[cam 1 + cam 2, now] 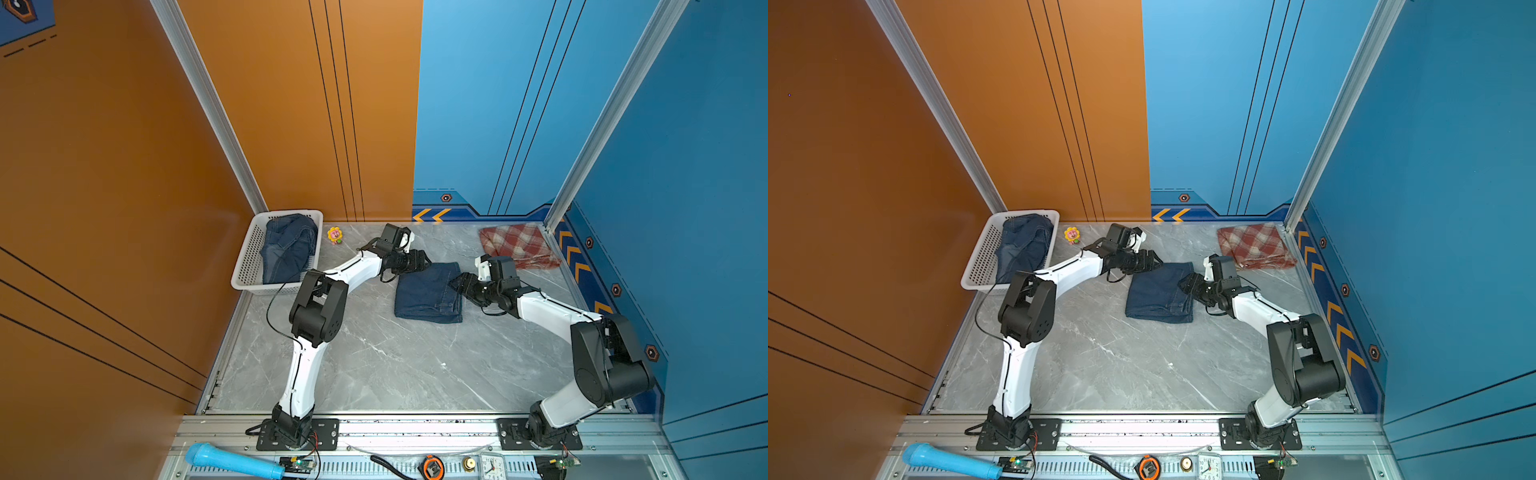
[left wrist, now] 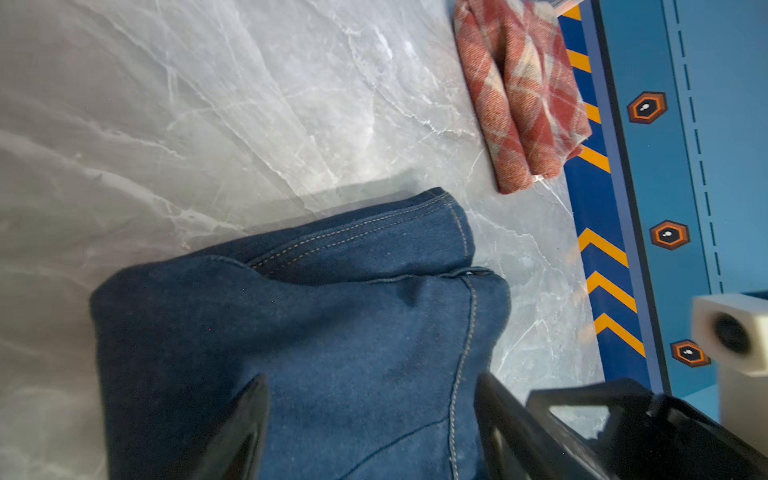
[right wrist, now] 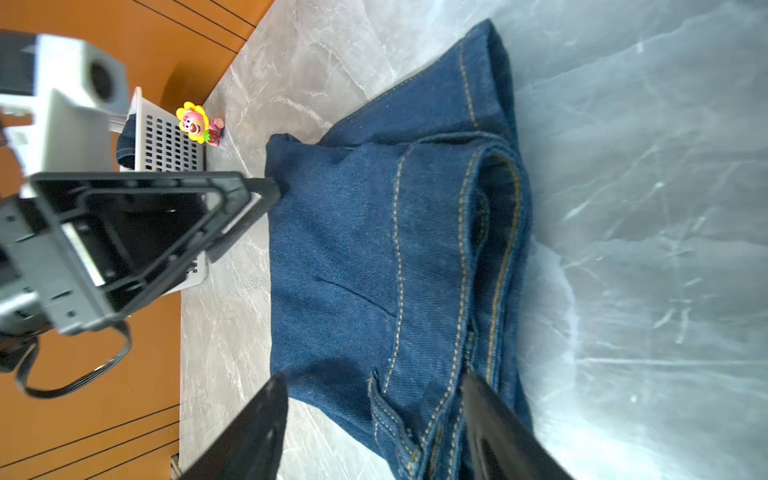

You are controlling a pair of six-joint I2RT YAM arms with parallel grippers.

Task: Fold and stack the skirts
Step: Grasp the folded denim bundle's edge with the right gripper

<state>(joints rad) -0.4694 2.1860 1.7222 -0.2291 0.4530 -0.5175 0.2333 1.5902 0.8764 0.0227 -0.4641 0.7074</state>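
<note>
A folded dark blue denim skirt (image 1: 428, 293) (image 1: 1160, 293) lies mid-table. My left gripper (image 1: 426, 259) (image 2: 370, 376) hovers open at its far left corner, fingers spread over the cloth (image 2: 311, 332) and holding nothing. At the skirt's right edge my right gripper (image 1: 455, 282) (image 3: 374, 376) is open, jaws apart either side of the stitched hem (image 3: 395, 249). The red, cream and tan plaid skirt (image 1: 517, 245) (image 2: 523, 91) lies folded at the far right corner. Another denim skirt (image 1: 289, 247) (image 1: 1023, 245) sits crumpled in the basket.
The white perforated basket (image 1: 249, 257) stands at the far left corner, a small yellow flower toy (image 1: 335, 235) beside it. Walls close off the far and right sides. A blue microphone (image 1: 232, 459), a tape measure and a clock lie on the front rail.
</note>
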